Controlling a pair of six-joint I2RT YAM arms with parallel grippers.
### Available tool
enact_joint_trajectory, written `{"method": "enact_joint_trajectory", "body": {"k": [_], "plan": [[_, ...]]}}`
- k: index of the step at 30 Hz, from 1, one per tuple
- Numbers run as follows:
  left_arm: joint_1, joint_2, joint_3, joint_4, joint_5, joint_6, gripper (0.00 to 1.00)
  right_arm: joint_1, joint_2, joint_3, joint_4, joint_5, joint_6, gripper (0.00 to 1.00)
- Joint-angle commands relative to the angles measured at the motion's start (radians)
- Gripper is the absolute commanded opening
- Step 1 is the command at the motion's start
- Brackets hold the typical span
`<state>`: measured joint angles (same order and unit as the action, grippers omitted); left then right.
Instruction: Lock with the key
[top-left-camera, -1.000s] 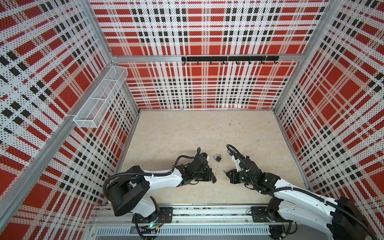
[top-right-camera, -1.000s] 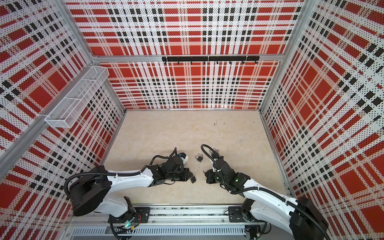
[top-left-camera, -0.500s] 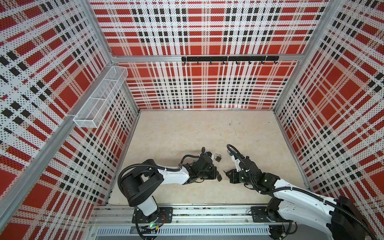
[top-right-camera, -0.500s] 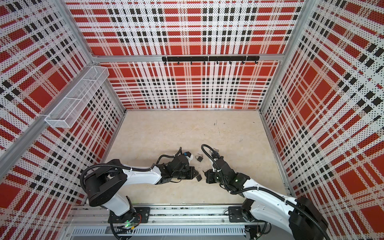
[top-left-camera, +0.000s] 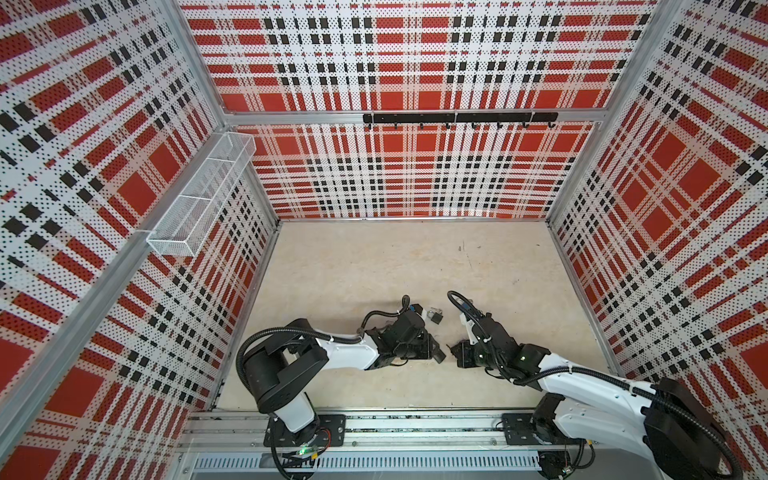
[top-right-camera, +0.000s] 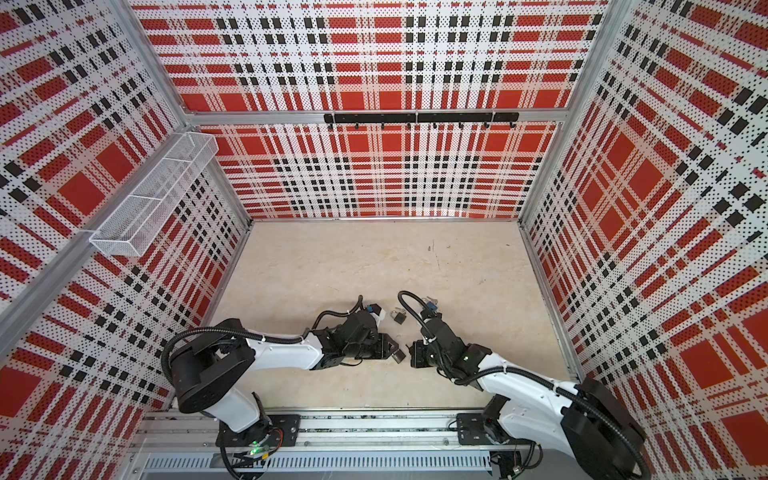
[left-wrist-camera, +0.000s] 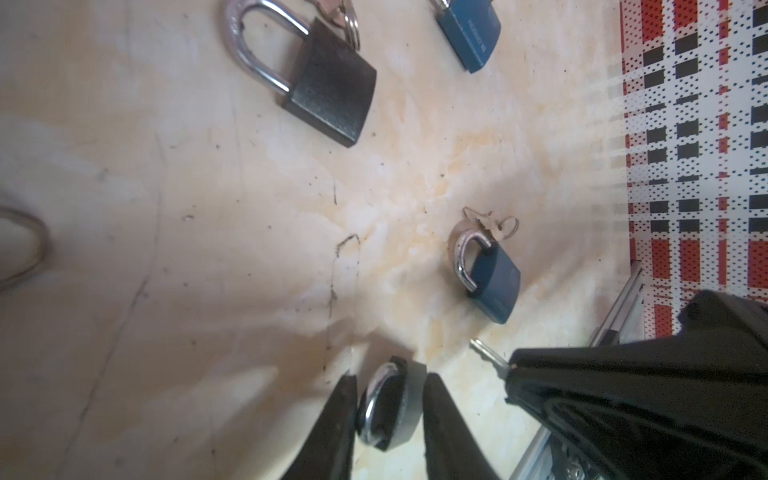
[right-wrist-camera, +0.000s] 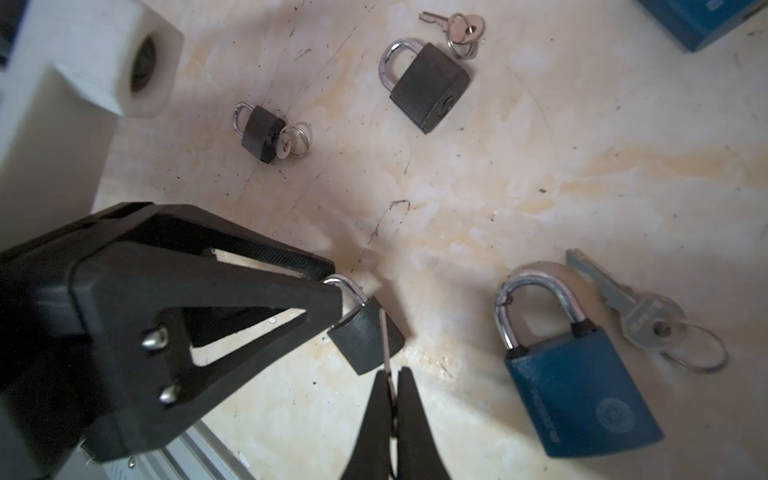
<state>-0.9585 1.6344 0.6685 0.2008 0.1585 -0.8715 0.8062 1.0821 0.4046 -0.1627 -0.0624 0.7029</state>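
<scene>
Status: early-mid, I reckon. Table (top-left-camera: 374, 266) has spare padlocks on it, e.g. the blue lock (right-wrist-camera: 582, 399). The one I'm working is the small lock (right-wrist-camera: 365, 338), black, near the table's front edge about mid-width, between the two grippers. Key (right-wrist-camera: 385, 332) is in hand but not in the keyhole. In the rt wrist view its blade sits edge-on across the lock body, and I can't tell if it touches. Can't tell if the shackle is seated either. Left to do, as I judge it: line up, insert, turn.

Pose: both arms are low and stretched along the table front, wrists facing each other, tips close but apart in both top views. L gripper (left-wrist-camera: 390, 378) has its jaws part open, straddling the small lock. It looks loose, not clamped. R gripper (right-wrist-camera: 392, 372) is closed tight on the key, blade pointing twd the lock.
</scene>
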Motion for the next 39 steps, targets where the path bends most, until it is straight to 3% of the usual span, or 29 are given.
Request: {"method": "enact_joint_trajectory", "body": {"k": [1, 12, 25, 39], "plan": [[-0.008, -0.05, -0.02, 0.007, -0.047, -0.004, 0.33, 0.012, 0.022, 0.04, 0.025, 0.033, -0.001, 0.0], [0.0, -0.135, -0.024, -0.088, -0.118, 0.037, 0.34, 0.029, 0.091, 0.073, 0.059, 0.039, -0.019, 0.0], [0.064, -0.372, -0.094, -0.222, -0.233, 0.062, 0.35, 0.036, 0.233, 0.102, 0.138, 0.036, -0.047, 0.0], [0.124, -0.519, -0.15, -0.33, -0.253, 0.069, 0.35, 0.035, 0.266, 0.118, 0.131, 0.054, -0.051, 0.23]]}}
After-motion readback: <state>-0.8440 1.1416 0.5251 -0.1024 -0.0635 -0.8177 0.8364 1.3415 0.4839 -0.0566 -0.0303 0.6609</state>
